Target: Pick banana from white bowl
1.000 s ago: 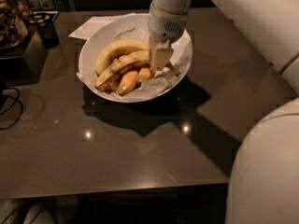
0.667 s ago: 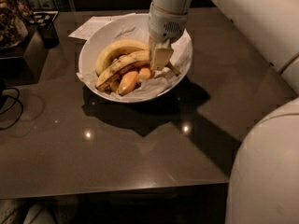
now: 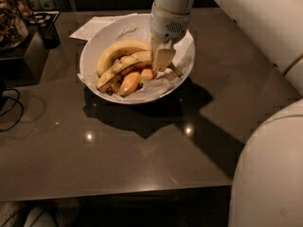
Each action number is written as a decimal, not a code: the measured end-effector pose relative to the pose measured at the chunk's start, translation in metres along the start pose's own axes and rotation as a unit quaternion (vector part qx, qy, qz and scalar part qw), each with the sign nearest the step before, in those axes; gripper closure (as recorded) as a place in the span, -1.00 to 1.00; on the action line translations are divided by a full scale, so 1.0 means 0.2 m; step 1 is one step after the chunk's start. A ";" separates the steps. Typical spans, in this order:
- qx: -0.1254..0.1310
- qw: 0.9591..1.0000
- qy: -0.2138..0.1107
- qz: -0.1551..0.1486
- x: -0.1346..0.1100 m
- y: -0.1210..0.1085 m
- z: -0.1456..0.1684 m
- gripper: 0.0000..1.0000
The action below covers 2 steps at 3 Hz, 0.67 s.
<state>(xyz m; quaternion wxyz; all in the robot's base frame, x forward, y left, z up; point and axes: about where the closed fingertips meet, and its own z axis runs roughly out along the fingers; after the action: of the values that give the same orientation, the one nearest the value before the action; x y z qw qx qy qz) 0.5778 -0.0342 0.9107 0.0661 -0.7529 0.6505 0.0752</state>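
Dark brown tabletop (image 3: 118, 160), glossy, with a black cable (image 3: 12, 108) trailing at the far left edge. Further right, the white bowl (image 3: 90, 56), set on a sheet of paper (image 3: 92, 28) and lined with crumpled white paper (image 3: 156, 86).

Inside, toward the left half: a plump yellow banana (image 3: 118, 48) arched on top. Just beneath it, the banana (image 3: 124, 67), long, slim and brown-streaked, lying slantwise in the bowl with its low end at left and its high end rising rightward. Two stubby orange-yellow ones (image 3: 131, 82) tucked just below.

At that high right end, the gripper (image 3: 163, 59), reaching down into the bowl from above and seemingly touching the fruit. Cannot tell whether clenched or released.

No shift since a second ago, in claw or in fruit: same pose, same tilt of the banana. Best read as a pause at the point of gripping; no lift begun, banana not yet out of the bowl.

Farthest right, the white arm (image 3: 255, 18) and the robot's rounded body (image 3: 270, 174).
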 end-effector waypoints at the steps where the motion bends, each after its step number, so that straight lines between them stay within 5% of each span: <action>1: 0.000 1.000 0.000 0.000 0.00 0.00 0.00 0.65; 2: 0.000 1.000 0.000 0.000 0.00 0.00 0.00 0.18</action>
<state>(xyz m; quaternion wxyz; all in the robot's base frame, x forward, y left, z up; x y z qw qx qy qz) 0.5778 -0.0341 0.9107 0.0661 -0.7529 0.6505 0.0752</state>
